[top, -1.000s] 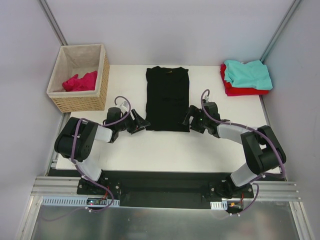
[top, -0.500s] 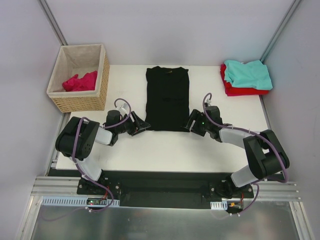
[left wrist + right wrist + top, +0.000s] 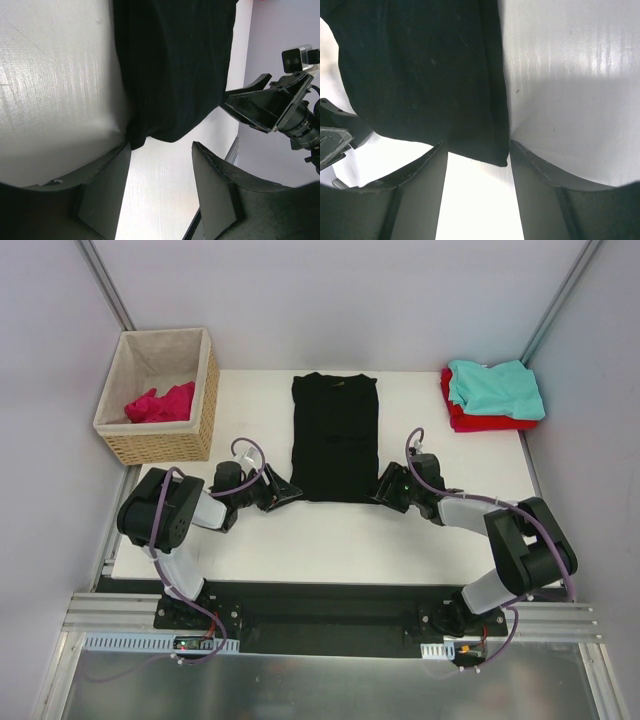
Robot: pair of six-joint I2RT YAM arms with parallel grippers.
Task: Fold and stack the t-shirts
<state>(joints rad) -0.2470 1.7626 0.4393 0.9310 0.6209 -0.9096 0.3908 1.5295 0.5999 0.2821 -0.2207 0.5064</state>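
Note:
A black t-shirt (image 3: 335, 435) lies folded into a long strip at the table's middle. My left gripper (image 3: 283, 492) is low at its near left corner. It is open, and the cloth's corner (image 3: 137, 137) touches the tip of its left finger (image 3: 107, 187). My right gripper (image 3: 385, 490) is open at the near right corner, and that corner of the black shirt (image 3: 490, 150) lies between its fingertips. A teal t-shirt (image 3: 495, 388) lies on a red one (image 3: 478, 421) at the back right. A magenta-pink t-shirt (image 3: 160, 403) is bunched in the basket.
The wicker basket (image 3: 195, 430) stands at the back left corner, close behind my left arm. The table's white near strip (image 3: 330, 540) runs in front of the black shirt. Grey walls close in both sides.
My right gripper's jaws have narrowed and it has slid in onto the shirt's near right corner. The left gripper has edged closer to the near left corner.

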